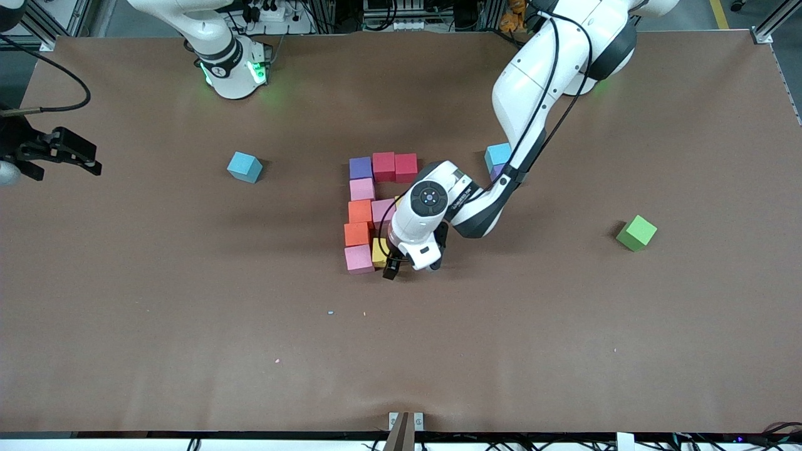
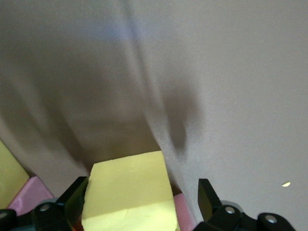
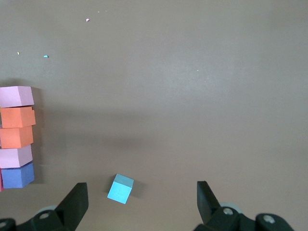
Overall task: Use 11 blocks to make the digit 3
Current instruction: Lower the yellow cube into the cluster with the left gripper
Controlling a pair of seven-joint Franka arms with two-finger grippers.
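Observation:
Several blocks stand packed together mid-table: purple (image 1: 360,168), two red (image 1: 383,166) (image 1: 406,167), pink (image 1: 362,189), orange (image 1: 360,211), pink (image 1: 382,211), orange (image 1: 356,233), pink (image 1: 359,259) and yellow (image 1: 380,252). My left gripper (image 1: 410,263) is low beside that yellow block, open. A second yellow block (image 2: 130,192) sits between its fingers, with a gap at one finger (image 2: 207,197). Another purple block (image 1: 497,170) peeks out by the left arm. My right gripper (image 1: 91,160) waits open over the right arm's end of the table.
A light-blue cube (image 1: 244,166) lies toward the right arm's end and shows in the right wrist view (image 3: 120,189). A second light-blue cube (image 1: 499,153) touches the stray purple block. A green cube (image 1: 636,232) sits toward the left arm's end.

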